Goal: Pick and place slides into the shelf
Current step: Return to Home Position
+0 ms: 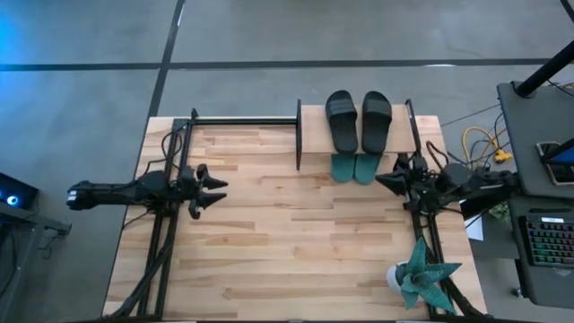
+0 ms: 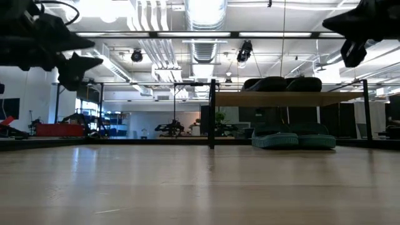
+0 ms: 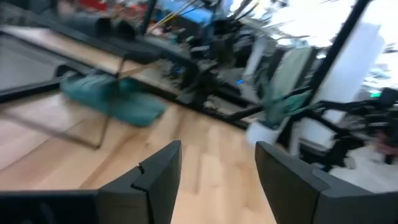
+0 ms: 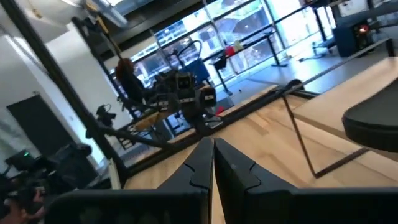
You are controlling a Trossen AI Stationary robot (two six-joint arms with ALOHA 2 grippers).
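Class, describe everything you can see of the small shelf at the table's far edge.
The shelf is a two-level rack: a light plywood top board on a thin black metal frame, standing upright at the far edge of the table, right of centre. The black slides lie side by side on its board; the teal slides sit beneath, ends poking out.

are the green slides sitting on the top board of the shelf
No, the green slides lie beneath the shelf top board, and the black slides sit on it.
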